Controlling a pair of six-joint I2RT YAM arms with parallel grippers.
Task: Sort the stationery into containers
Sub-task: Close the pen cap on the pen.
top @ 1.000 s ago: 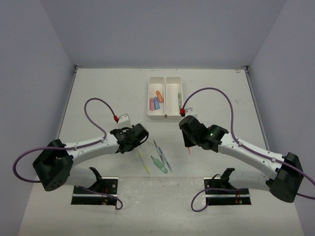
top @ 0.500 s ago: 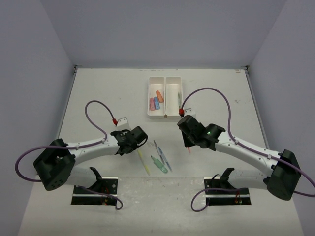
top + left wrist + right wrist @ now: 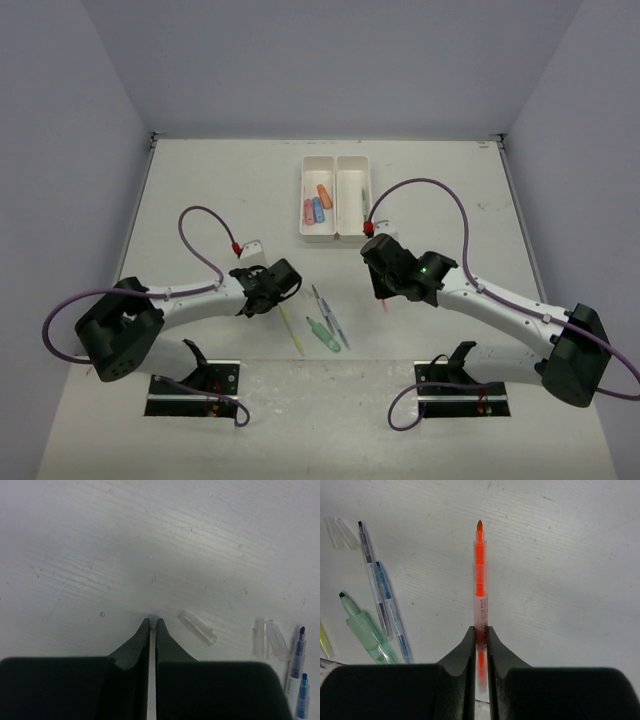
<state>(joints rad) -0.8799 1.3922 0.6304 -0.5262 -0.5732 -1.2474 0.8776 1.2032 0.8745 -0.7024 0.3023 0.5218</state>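
Plain only from right wrist: orange pen (image 3: 479,575) pinched in right gripper (image 3: 480,630), lengthwise 6 to 12, tip toward 12 o'clock. Left gripper (image 3: 152,622) closed tight, empty.

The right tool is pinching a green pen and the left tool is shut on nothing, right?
Not quite. The pen pinched in the right tool is an orange pen, not green, as the right wrist view shows; the green pen lies on the table. The left tool is shut on nothing, as you said.
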